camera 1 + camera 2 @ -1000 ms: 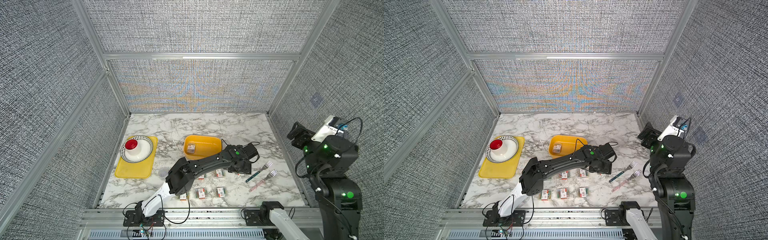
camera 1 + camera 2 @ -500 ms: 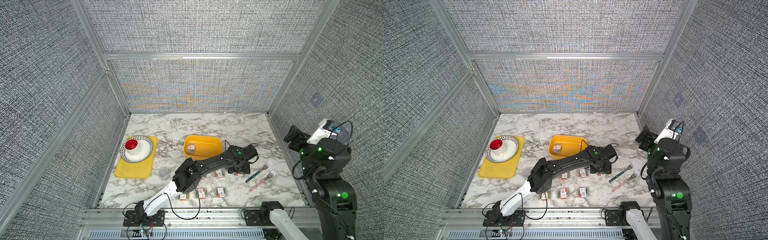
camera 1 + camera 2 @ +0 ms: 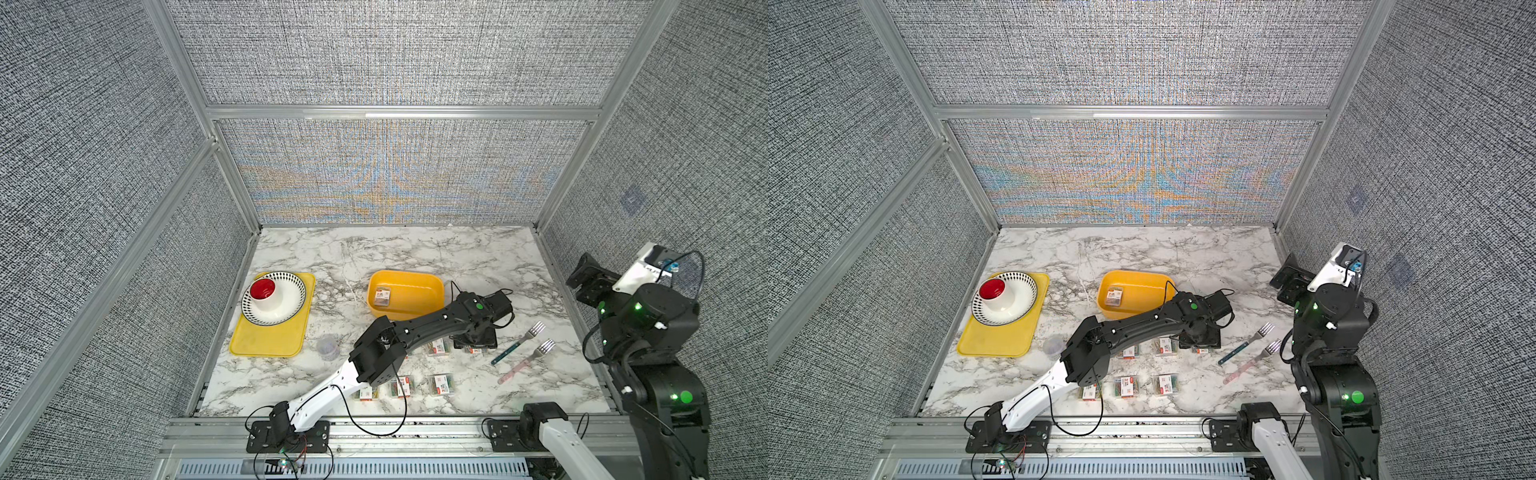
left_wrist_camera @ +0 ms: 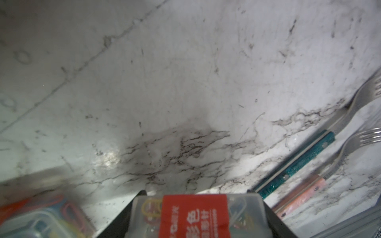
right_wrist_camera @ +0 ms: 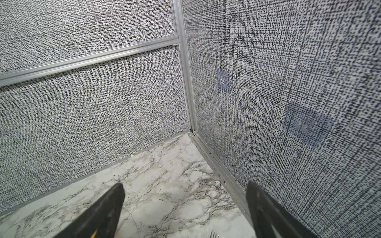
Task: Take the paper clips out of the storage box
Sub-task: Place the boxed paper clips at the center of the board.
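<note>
The left fingers (image 4: 118,223) are closed on a clear case of paper clips (image 4: 193,216) with a red label. The case fills the gap between them. These fingers are down low at the white marble worktop (image 3: 415,249), and I cannot tell if the case touches it. On one side of the left fingers, near but not touching, lie a green-handled fork (image 4: 299,162) and a pink-handled fork (image 4: 299,193). Just beside the left fingers on the side away from the forks sits a second case (image 4: 41,220). It looks blurry and has bright clips inside. Behind the left fingers, toward the back wall (image 3: 395,174), is the yellow storage box (image 3: 405,273). Another case (image 3: 382,296) lies flat inside it, close to the box wall that is farthest from the forks. In front of the left fingers, toward the front edge of the worktop, three more cases (image 3: 441,383) lie in a row. A small round tub (image 3: 327,347) stands well away from the left fingers, past the second case. The right fingers (image 5: 99,214) are high up by the side wall (image 5: 288,103), well apart from the left fingers and from every case. They are spread wide, with nothing between them.
</note>
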### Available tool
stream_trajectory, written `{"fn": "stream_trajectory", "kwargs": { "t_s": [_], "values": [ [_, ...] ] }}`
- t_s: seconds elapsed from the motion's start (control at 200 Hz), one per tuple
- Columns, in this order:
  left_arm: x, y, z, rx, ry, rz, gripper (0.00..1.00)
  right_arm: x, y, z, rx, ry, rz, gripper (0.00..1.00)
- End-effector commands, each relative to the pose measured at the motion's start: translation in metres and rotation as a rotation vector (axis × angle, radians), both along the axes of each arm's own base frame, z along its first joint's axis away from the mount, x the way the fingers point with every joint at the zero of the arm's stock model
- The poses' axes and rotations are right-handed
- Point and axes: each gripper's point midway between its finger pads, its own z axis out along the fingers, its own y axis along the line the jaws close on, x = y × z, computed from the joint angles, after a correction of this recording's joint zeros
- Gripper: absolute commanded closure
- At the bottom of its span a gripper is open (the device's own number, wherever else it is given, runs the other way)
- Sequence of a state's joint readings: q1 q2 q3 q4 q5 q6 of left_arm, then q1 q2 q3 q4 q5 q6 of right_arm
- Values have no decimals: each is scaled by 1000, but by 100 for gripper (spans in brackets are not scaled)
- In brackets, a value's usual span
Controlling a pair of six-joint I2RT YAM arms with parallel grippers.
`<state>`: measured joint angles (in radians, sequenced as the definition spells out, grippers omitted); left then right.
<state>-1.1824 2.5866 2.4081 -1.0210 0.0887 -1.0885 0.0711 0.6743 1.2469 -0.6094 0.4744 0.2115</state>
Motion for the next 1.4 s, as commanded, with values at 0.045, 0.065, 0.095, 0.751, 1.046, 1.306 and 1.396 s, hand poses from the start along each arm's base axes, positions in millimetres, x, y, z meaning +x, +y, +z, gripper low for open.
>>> {"fn": "stream_trajectory", "kwargs": {
  "t_s": [0.045, 0.065, 0.095, 0.751, 1.046, 1.306, 1.396],
  "values": [
    [0, 3, -1, 14, 5, 21, 65, 1, -1, 4, -4, -20, -10, 4],
    [1, 3, -1, 14, 6, 22, 64, 2, -1, 4, -4, -20, -7, 4],
    [0, 3, -3, 16, 10, 24, 63, 2, -1, 4, -3, -20, -9, 4],
    [-1, 0, -14, 14, 44, 29, 49, 1, 2, 2, -8, -22, 5, 3],
    [-1, -3, -18, 8, 57, 25, 47, 1, 3, 2, -9, -24, 11, 1],
    [-1, -4, -21, 7, 65, 28, 41, 2, 3, 1, -11, -21, 9, 1],
    [-1, -4, -21, 6, 65, 24, 38, 2, 3, 1, -11, -20, 9, 1]
  ]
}}
